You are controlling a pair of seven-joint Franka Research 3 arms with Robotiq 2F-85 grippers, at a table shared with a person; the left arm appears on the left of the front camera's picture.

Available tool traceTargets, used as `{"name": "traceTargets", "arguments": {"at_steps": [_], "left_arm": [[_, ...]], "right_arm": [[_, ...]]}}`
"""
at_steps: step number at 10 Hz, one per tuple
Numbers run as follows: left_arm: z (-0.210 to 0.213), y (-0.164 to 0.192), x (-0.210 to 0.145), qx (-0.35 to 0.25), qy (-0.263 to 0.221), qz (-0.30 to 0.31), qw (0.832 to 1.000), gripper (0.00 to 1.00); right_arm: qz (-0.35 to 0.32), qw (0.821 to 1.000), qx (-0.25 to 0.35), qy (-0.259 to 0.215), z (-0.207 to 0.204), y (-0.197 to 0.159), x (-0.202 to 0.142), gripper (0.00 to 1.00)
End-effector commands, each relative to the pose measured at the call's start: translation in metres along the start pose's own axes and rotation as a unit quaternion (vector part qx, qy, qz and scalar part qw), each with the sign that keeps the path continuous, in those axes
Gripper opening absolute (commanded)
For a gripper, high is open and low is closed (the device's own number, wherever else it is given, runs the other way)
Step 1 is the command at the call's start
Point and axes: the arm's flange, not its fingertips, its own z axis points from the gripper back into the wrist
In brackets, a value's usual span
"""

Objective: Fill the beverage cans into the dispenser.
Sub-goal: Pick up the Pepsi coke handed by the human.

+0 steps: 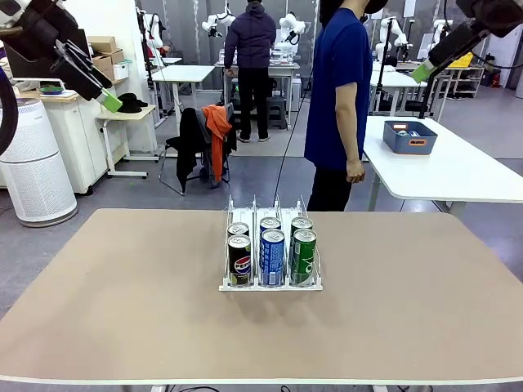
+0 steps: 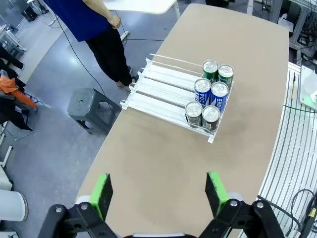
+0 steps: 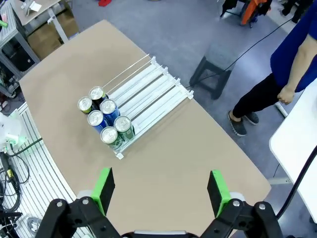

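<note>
The dispenser [image 1: 270, 283] stands in the middle of the tan table, a clear three-lane rack. Several beverage cans stand upright at its near end: a black can [image 1: 239, 260] in the left lane, a blue can [image 1: 272, 258] in the middle, a green can [image 1: 304, 256] on the right, each with another behind it. In the wrist views the lanes of the dispenser [image 2: 161, 91] [image 3: 148, 87] lie bare behind the cans [image 2: 210, 99] [image 3: 105, 120]. My left gripper [image 1: 108, 99] [image 2: 158, 193] and right gripper [image 1: 423, 70] [image 3: 161, 191] hang high above the table, both open and holding nothing.
A person in a blue shirt [image 1: 339, 98] stands at the table's far edge, hands down. A blue-grey bin [image 1: 409, 137] sits on a white table at the back right. A grey stool [image 2: 90, 106] stands on the floor beyond the far edge.
</note>
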Motion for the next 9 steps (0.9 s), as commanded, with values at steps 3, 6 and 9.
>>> {"name": "traceTargets", "arguments": {"at_steps": [3,6,9], "left_arm": [[0.0,0.0,0.0,0.0,0.0,0.0,1.0,1.0],[0.0,0.0,0.0,0.0,0.0,0.0,1.0,1.0],[0.0,0.0,0.0,0.0,0.0,0.0,1.0,1.0]], "right_arm": [[-0.002,1.0,-0.003,-0.002,0.002,-0.004,0.002,1.0],[-0.002,1.0,-0.003,-0.002,0.002,-0.004,0.002,1.0],[-0.002,1.0,-0.003,-0.002,0.002,-0.004,0.002,1.0]]}}
